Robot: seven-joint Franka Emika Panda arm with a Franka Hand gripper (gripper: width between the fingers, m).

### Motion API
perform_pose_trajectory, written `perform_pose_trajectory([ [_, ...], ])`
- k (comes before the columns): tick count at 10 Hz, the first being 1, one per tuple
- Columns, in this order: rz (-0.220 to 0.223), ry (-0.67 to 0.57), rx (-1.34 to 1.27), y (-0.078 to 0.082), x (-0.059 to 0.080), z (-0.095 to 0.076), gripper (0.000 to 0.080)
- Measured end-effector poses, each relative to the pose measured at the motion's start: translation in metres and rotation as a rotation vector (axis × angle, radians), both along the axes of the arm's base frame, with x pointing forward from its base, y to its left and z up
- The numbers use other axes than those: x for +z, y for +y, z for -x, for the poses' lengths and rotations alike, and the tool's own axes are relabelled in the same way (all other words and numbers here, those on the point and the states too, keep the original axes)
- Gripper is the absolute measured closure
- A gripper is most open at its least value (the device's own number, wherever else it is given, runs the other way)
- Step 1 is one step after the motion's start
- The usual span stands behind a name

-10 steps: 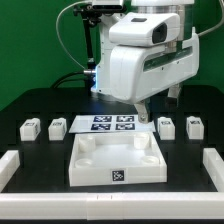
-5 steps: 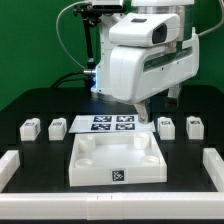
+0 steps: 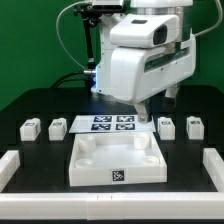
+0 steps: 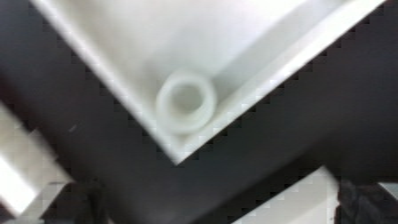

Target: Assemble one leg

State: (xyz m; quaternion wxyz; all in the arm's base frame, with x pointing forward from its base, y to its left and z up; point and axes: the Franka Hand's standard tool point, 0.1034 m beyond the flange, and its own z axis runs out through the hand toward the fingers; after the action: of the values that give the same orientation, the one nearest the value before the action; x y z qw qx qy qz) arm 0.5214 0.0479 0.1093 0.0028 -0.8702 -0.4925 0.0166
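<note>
Four small white legs stand on the black table in the exterior view: two at its left (image 3: 30, 127) (image 3: 57, 127) and two at its right (image 3: 167, 127) (image 3: 194, 127). Each carries a tag. My gripper (image 3: 146, 112) hangs above the front right corner of the large white tray-like piece (image 3: 118, 165), apart from every leg. In the wrist view a corner of that tray (image 4: 267, 60) with a round socket (image 4: 187, 98) lies below my gripper (image 4: 210, 205). The dark fingers (image 4: 50, 205) stand wide apart with nothing between them. No leg shows in the wrist view.
The marker board (image 3: 112, 124) lies behind the tray. White rails stand at the exterior view's left (image 3: 10, 166), right (image 3: 213, 165) and along the front (image 3: 110, 207). The arm's white body (image 3: 150, 55) hides the back of the table.
</note>
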Motion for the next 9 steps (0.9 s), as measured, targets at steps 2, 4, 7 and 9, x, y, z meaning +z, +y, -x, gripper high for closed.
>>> perform_pose_trajectory([
  [2,-0.004,0.012,0.28,-0.023,-0.006,0.048,0.015],
  [4,-0.011,0.022,0.415,-0.029,-0.012,0.058,0.015],
  [7,-0.013,0.023,0.522,-0.031,-0.012,0.058,0.015],
  [9,-0.009,-0.04,0.573,-0.039,-0.032,0.062,0.015],
])
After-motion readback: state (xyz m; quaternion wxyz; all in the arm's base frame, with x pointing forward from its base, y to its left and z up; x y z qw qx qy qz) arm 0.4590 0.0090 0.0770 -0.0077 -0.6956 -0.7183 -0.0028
